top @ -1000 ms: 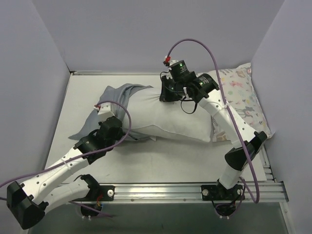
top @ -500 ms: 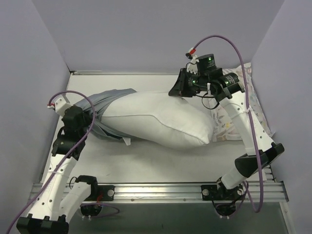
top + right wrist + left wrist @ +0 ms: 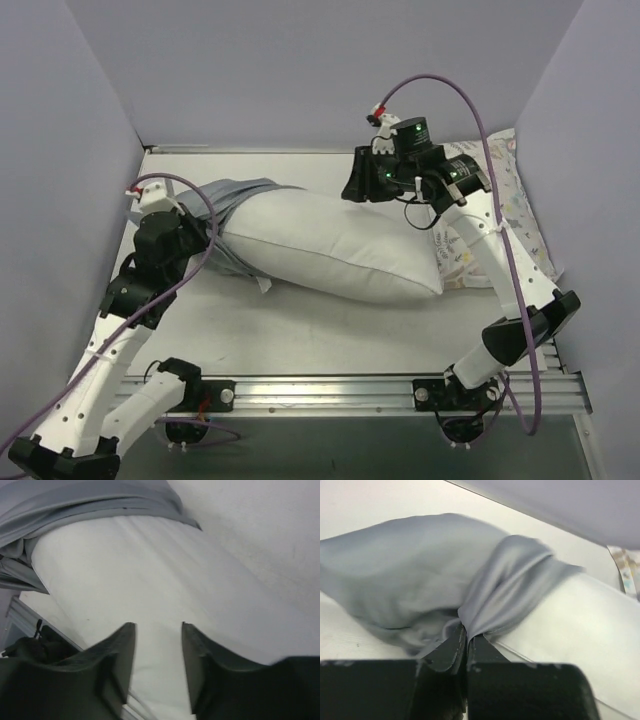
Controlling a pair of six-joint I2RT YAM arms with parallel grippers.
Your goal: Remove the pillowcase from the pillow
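The plain white pillow [image 3: 340, 250] lies across the middle of the table, mostly bare. The grey pillowcase [image 3: 232, 205] is bunched over its left end. My left gripper [image 3: 210, 235] is shut on a fold of the pillowcase [image 3: 485, 600], seen pinched between the jaws [image 3: 466, 636] in the left wrist view. My right gripper [image 3: 355, 185] hovers at the pillow's far top edge, open and empty. In the right wrist view its fingers [image 3: 157, 630] stand apart over the bare white pillow [image 3: 150, 580], with the grey pillowcase [image 3: 75, 502] beyond.
A smaller white pillow printed with pastel animals [image 3: 500, 200] lies at the right, partly under the right arm. Grey walls close in the table on three sides. The metal rail [image 3: 330, 385] runs along the near edge.
My left gripper has drawn the pillowcase leftward, baring most of the white pillow. My right gripper rose off the pillow's far edge and has now shifted slightly left.
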